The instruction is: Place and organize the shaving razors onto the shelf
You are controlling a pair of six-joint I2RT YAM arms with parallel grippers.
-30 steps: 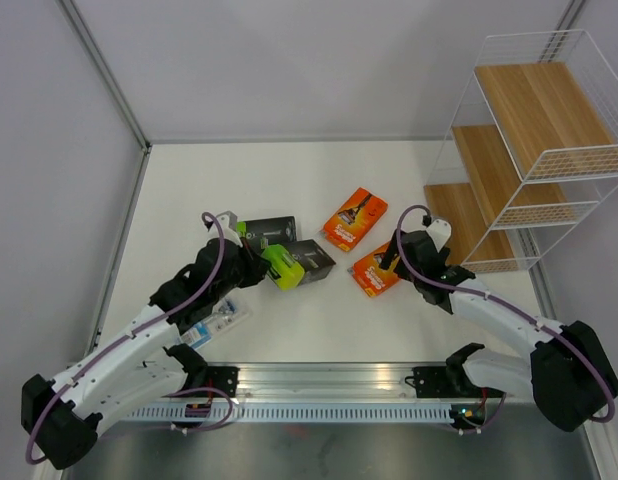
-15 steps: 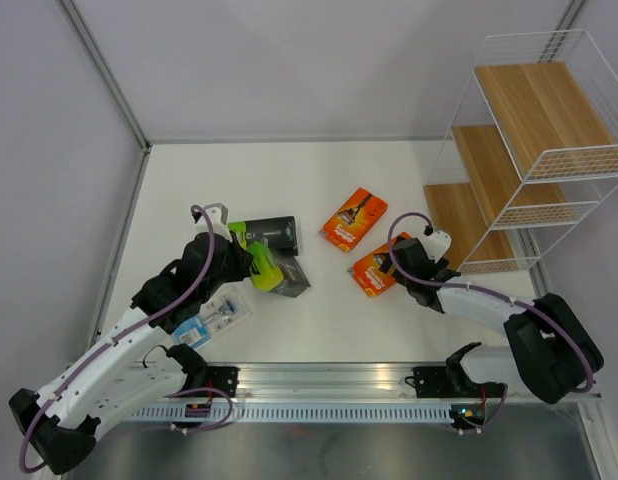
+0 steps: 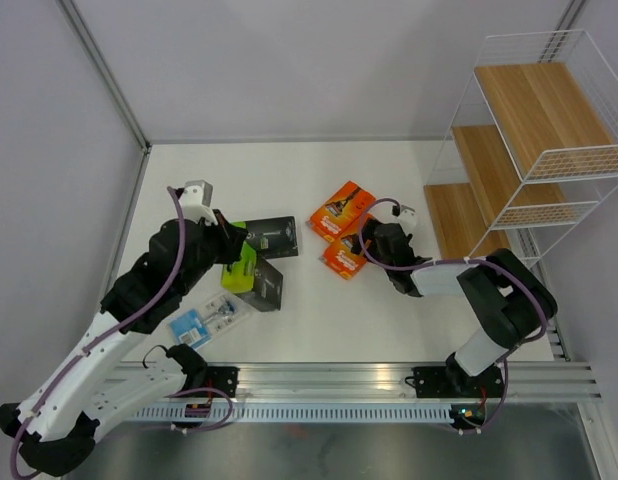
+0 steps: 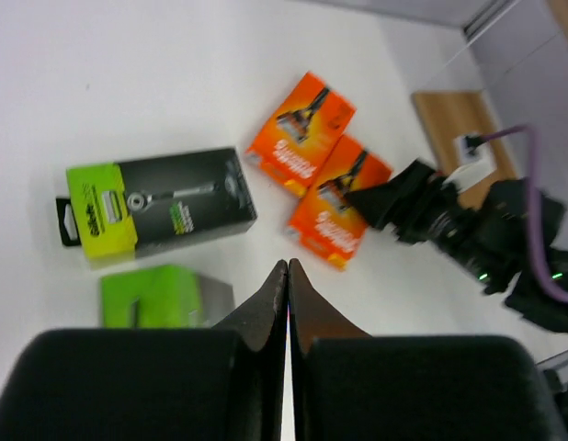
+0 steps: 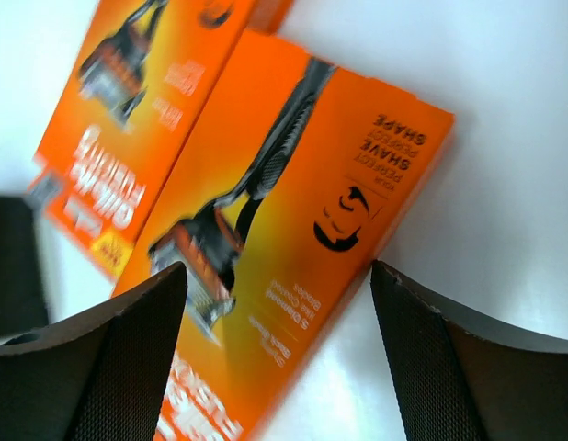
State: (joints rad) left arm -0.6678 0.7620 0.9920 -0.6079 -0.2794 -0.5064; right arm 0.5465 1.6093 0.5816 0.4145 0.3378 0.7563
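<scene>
Two orange razor packs lie side by side at mid-table, one further back point(image 3: 339, 210) and one nearer point(image 3: 341, 262). My right gripper point(image 3: 369, 246) is open, and in the right wrist view point(image 5: 277, 268) its jaws straddle the nearer orange pack point(image 5: 293, 202). One black and lime-green pack point(image 3: 273, 233) lies flat, and a second point(image 3: 252, 281) lies just in front of it. A clear blister pack with blue card point(image 3: 203, 322) lies at the front left. My left gripper point(image 3: 233, 240) is shut and empty above the black packs point(image 4: 287, 266). The white wire shelf point(image 3: 529, 150) stands at the far right.
The shelf's lowest wood tier point(image 3: 459, 225) is just behind my right arm. Grey walls bound the table at the back and left. A metal rail point(image 3: 319, 385) runs along the near edge.
The right gripper has slid left with the nearer orange pack, now against the other orange pack. The left arm has drawn back left, and the second black pack has moved left with it.
</scene>
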